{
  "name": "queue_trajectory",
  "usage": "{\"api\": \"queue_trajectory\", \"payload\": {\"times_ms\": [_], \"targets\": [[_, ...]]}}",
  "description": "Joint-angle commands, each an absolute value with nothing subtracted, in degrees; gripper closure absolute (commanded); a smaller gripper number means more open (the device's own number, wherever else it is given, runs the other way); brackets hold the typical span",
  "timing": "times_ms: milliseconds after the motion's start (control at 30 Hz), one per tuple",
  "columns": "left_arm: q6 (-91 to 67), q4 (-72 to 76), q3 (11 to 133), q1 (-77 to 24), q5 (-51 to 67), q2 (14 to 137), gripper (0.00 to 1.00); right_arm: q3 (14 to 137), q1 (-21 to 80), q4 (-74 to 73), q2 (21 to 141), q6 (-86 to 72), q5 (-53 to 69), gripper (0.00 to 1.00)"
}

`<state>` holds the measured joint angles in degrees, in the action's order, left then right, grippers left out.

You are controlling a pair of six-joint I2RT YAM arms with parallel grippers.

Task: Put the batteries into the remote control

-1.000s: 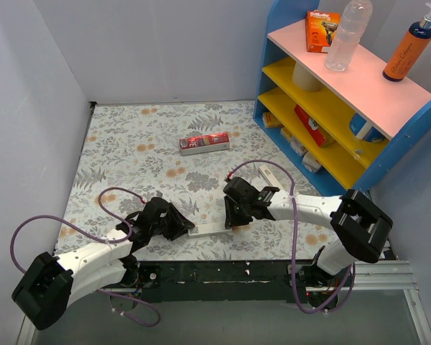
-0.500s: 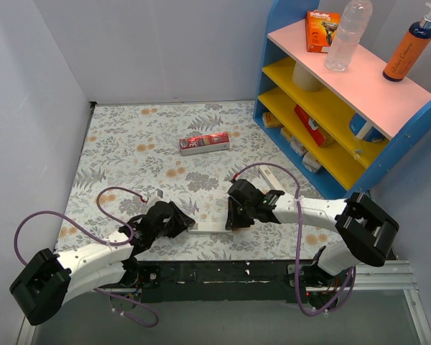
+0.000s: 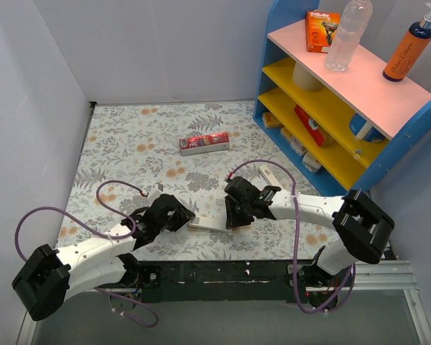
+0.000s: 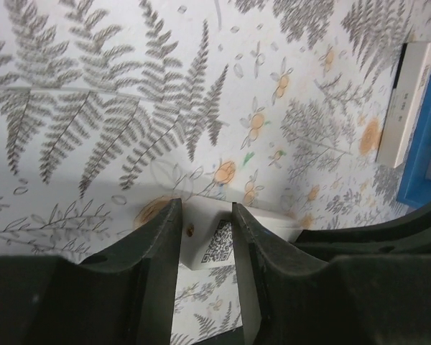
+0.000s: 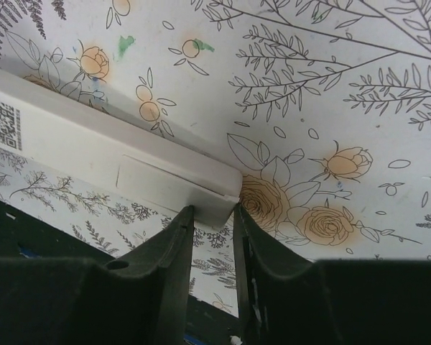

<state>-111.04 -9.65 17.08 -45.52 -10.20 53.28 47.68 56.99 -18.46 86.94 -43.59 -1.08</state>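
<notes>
My left claw (image 3: pixel 180 218) is pressed onto the left end of the remote (image 3: pixel 210 225). In the left wrist view both fingers (image 4: pixel 154 251) bear on the sides of that end, where a QR label (image 4: pixel 220 243) faces the camera. My right claw (image 3: pixel 233 215) is slightly open and opening, at the remote's opposite end, and in the right wrist view the end corner lies just beyond the fingertips. The remote spans the gap between my two claws, low over the floral cloth (image 3: pixel 129 154) near its front edge (I cannot tell whether it rests on the cloth or hangs just above it). The face turned to the right wrist camera carries a rectangular panel seam (image 5: pixel 154 180) close to the right end. A red carton (image 3: pixel 205 143) lies well apart, farther back on the cloth. A white strip (image 3: pixel 269 175) lies beside the foot of the blue shelf (image 3: pixel 345 180) on my right.
</notes>
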Motion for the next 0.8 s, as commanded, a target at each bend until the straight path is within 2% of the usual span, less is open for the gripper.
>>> {"api": "queue_trajectory", "payload": {"times_ms": [0, 233, 467, 633, 767], "targets": [[-111.5, -4.3, 25.5, -45.0, -6.6, 56.4, 0.69, 50.1, 58.1, -12.3, 86.8, -41.5, -0.4, 0.63], [-108.2, -5.2, 26.3, -43.9, -7.6, 58.9, 0.46, 50.4, 58.1, -11.0, 81.5, -39.3, -3.8, 0.48], [-107.8, -5.0, 25.1, -41.8, -6.4, 60.5, 0.33, 51.3, 57.8, -13.3, 78.8, -36.1, -8.2, 0.41], [-107.7, -5.4, 25.8, -40.9, -4.7, 62.6, 0.3, 50.3, 57.4, -14.3, 80.2, -35.7, -7.6, 0.41], [-107.7, -6.0, 25.9, -40.8, -4.2, 62.5, 0.3, 47.9, 56.8, -14.8, 80.7, -38.1, -7.8, 0.45]]}}
